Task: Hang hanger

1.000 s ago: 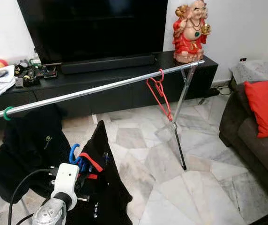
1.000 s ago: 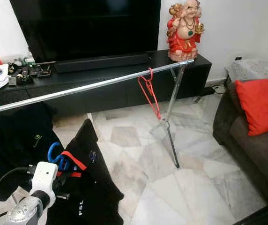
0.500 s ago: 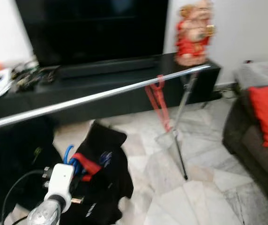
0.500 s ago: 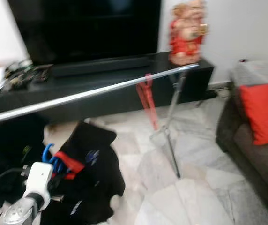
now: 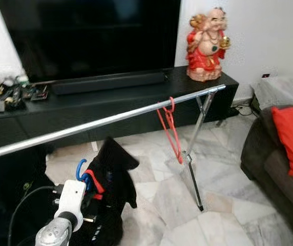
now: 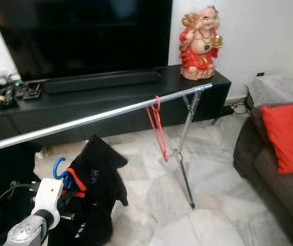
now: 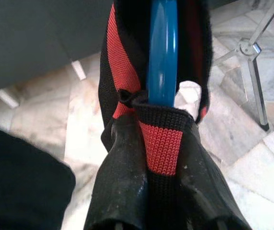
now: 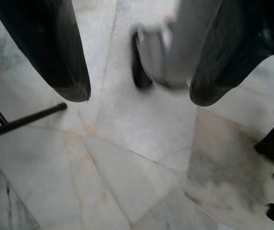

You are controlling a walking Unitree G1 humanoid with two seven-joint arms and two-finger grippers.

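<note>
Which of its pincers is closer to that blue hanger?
Left. The left pincer is clamped on the blue hanger and its black garment. The right pincer hangs open over bare floor, apart from it.

The black garment bears white lettering near its hem, possibly "FSL", too blurred to confirm.

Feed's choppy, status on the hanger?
Left tool shut on blue hanger, shirt on it, below rail. Right tool open, idle. Red hanger on rail.
</note>
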